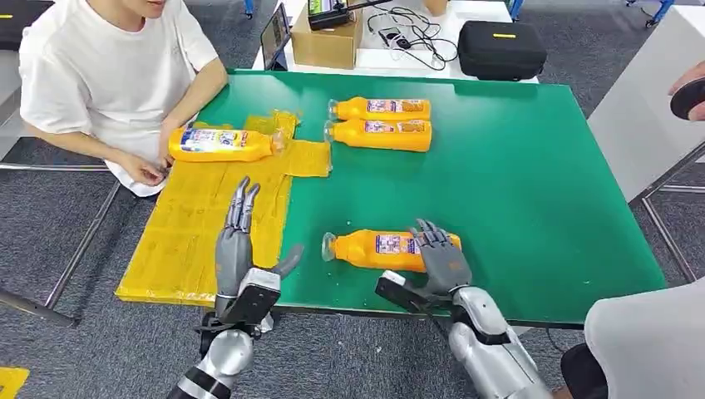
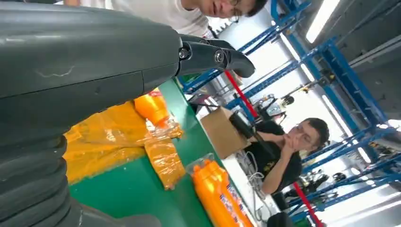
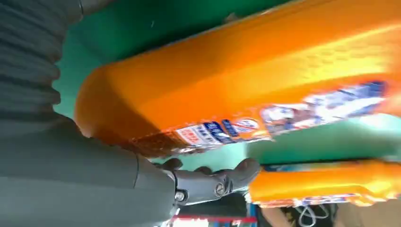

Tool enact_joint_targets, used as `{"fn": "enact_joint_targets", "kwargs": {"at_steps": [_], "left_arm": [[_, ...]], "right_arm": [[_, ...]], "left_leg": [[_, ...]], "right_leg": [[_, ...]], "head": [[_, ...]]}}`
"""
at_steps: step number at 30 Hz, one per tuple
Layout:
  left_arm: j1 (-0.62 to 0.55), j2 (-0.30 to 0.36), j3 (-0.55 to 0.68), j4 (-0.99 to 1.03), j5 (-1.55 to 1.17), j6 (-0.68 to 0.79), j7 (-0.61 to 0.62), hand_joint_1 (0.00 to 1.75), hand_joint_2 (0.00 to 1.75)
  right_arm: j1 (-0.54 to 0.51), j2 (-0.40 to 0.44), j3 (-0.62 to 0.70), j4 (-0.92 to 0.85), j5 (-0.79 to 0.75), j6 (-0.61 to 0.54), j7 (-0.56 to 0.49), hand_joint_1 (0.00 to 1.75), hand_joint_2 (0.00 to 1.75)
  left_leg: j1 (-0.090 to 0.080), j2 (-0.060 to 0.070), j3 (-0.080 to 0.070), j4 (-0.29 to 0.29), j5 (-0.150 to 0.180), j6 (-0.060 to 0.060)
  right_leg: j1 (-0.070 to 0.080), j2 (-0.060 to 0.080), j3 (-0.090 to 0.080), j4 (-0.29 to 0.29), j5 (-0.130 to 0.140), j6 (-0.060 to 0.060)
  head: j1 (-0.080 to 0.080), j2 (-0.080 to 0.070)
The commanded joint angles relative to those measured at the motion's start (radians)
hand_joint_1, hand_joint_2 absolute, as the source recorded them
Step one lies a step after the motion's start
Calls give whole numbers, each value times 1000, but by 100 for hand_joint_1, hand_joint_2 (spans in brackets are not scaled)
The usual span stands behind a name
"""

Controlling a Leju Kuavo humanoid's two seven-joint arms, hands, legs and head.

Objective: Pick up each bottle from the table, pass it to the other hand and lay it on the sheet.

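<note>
right robot hand (image 1: 441, 259) is over the orange bottle (image 1: 374, 249) on the table (image 1: 532, 191); left robot hand (image 1: 239, 241) open, empty.

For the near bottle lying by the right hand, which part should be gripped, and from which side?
Probably the wide body of the near bottle, at its base end, from the near side, where the right hand already is. It lies flat, cap toward the sheet, so the left hand can take the neck end.

the green surface (image 1: 515, 183) carries a yellow sheet (image 1: 199, 233) at its left, two bottles (image 1: 381, 123) side by side at the back and one bottle (image 1: 374, 249) near the front
</note>
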Motion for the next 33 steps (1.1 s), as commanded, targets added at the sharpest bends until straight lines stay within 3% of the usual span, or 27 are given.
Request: {"fn": "enact_joint_targets", "kwargs": {"at_steps": [1,12,15,16,18,21,22,25,26,28,33], "left_arm": [[-26,17,-40,60,-90,18,47,0,175],[-36,9,-42,68,-65,-9,47,0,175],[-53,8,-49,97,-48,-28,41,0,175],[-56,7,-49,102,-44,-29,39,0,175],[-70,7,-58,119,-13,-53,24,0,175],[-72,7,-58,119,-13,-53,24,0,175],[-72,7,-58,119,-13,-53,24,0,175],[-95,8,-65,137,-4,-49,13,0,175],[-108,9,-72,151,8,-58,5,0,175],[-136,19,-89,184,33,-71,-14,0,175],[-144,28,-80,169,81,-71,-27,0,175]], "right_arm": [[-119,15,45,213,119,41,128,0,175],[-165,61,47,250,139,69,114,0,175],[-201,70,48,324,111,158,101,0,175],[-204,66,48,333,107,163,91,133,175],[-218,60,48,380,84,202,53,161,175],[-218,57,47,381,83,200,51,161,175],[-218,57,47,381,83,200,51,175,175],[-227,54,41,414,38,247,-13,175,175],[-224,36,63,405,10,279,-176,175,175],[-205,0,53,387,-85,324,-349,175,175],[-181,-17,70,312,-180,335,-420,175,175]], "left_leg": [[0,1,4,-1,-1,-1],[1,2,6,0,-2,-1],[1,1,4,-1,-1,-1],[1,1,6,-1,-1,-1],[1,0,6,-1,-1,-1],[1,-1,8,-1,-1,-1],[1,0,6,-1,0,-1],[1,-2,9,-2,-1,-1],[1,-2,7,-1,0,0],[1,-5,9,-2,0,-1],[1,-1,14,-3,-1,-1]], "right_leg": [[1,0,4,-1,-1,-2],[1,1,5,0,-1,-2],[1,0,4,-1,-1,-2],[1,0,5,-1,-2,-2],[1,-1,6,-1,-1,-2],[1,-3,7,-2,-2,-2],[1,-2,6,-1,-1,-2],[1,-4,9,-2,-2,-2],[1,-3,7,-1,-1,-1],[2,-6,11,-3,-2,-2],[2,-4,14,-3,-1,-3]], "head": [[0,0],[0,0],[0,0],[0,0],[0,0],[0,0],[0,0],[0,0],[0,0],[0,0],[0,0]]}}
